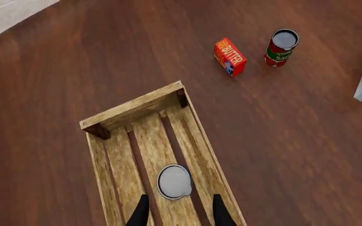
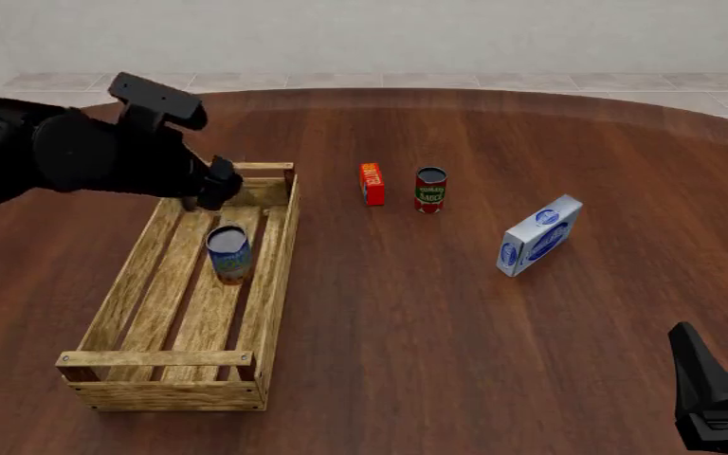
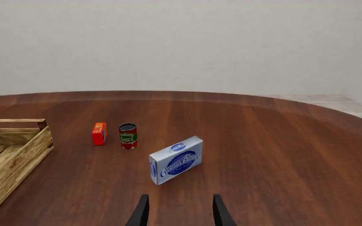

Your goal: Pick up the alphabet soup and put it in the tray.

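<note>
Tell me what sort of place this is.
Likely a simulated tabletop test scene, not a real kitchen: a bare round wooden table against blank walls, with groceries, namely a butter box, a cream cheese box and two cans, and a wooden tray.

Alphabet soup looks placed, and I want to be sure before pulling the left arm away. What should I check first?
1. Alphabet soup inside the tray: ok, standing on the slats.
2. Can upright: ok, grey top faces up.
3. Left gripper released: ok, jaws spread, clear of the can.
4. Retreat path over the tray wall: cannot tell.
5. Right gripper out of the way: ok, open, far from the tray.
6. Tomato sauce can untouched: ok.
</note>
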Robot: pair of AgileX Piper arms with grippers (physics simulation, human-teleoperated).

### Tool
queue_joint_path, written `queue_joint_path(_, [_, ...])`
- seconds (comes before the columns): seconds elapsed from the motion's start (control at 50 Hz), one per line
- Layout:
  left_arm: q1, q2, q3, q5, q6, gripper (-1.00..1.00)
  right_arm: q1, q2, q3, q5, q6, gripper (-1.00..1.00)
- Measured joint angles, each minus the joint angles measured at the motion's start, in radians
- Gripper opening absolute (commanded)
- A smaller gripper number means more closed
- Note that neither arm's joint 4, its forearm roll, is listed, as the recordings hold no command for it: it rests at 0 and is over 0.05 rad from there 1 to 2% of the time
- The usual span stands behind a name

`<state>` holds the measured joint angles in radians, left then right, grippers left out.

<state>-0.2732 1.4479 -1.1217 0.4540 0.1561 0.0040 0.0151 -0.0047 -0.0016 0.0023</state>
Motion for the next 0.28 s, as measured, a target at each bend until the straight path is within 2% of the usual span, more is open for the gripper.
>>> queue_joint_path(0.28, [-0.028,-0.193,0.094,-0.016,-0.074,1.0,0.0,0.0,0.0,0.0,0.0,1.0])
